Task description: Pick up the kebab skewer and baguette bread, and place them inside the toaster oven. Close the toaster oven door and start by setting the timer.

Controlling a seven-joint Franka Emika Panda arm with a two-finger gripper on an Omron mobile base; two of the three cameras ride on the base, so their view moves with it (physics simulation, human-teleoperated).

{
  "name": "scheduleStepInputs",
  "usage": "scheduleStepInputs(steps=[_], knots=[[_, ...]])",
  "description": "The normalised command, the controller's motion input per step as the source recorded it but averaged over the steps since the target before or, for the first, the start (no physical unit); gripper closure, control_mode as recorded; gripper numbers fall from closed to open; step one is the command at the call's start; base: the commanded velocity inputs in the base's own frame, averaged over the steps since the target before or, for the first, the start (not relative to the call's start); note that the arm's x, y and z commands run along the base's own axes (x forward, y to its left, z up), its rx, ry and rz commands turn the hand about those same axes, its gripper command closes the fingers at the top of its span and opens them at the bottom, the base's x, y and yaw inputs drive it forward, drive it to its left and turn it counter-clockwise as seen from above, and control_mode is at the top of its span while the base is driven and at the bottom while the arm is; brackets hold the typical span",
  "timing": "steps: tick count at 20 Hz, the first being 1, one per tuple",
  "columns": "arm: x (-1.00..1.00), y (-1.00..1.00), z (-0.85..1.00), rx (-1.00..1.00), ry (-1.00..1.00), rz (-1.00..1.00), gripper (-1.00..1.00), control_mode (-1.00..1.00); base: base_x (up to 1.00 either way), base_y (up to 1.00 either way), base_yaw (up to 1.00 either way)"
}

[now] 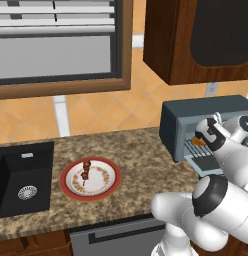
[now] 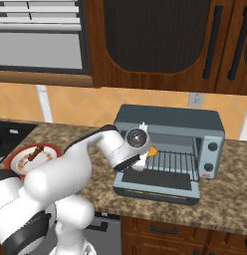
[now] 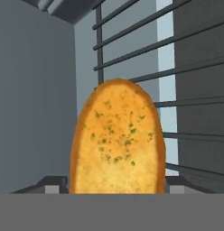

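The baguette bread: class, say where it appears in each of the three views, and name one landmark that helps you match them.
Left base view: the baguette bread is an orange sliver at the right, at the toaster oven mouth, behind the arm.
Right base view: orange tip right of the wrist, at the rack's left end.
Hand view: centre, large.
Shared landmark: the oven's wire rack.

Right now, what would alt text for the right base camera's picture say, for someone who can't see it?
A white robot arm reaches into an open blue-grey toaster oven, its gripper at a golden baguette bread on the wire rack. The toaster oven door lies folded down; a kebab skewer waits on a red-rimmed plate at left.
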Motion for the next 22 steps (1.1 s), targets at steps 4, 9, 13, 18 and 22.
scheduleStepInputs(steps=[4,9,13,18,22], knots=[[0.0,0.0,0.0,0.0,0.02,0.0,-1.0,-1.0,0.0,0.0,0.0],[-0.18,-0.01,0.06,0.0,0.05,0.0,-1.0,-1.0,0.0,0.0,0.0],[-0.99,-0.1,0.24,0.0,0.04,0.0,-1.0,-1.0,0.0,0.0,0.0],[-0.77,0.05,0.44,0.0,0.0,0.02,-1.0,-1.0,0.0,0.0,0.0],[-0.26,0.44,0.67,0.0,0.12,0.09,-1.0,-1.0,0.0,0.0,0.0]])
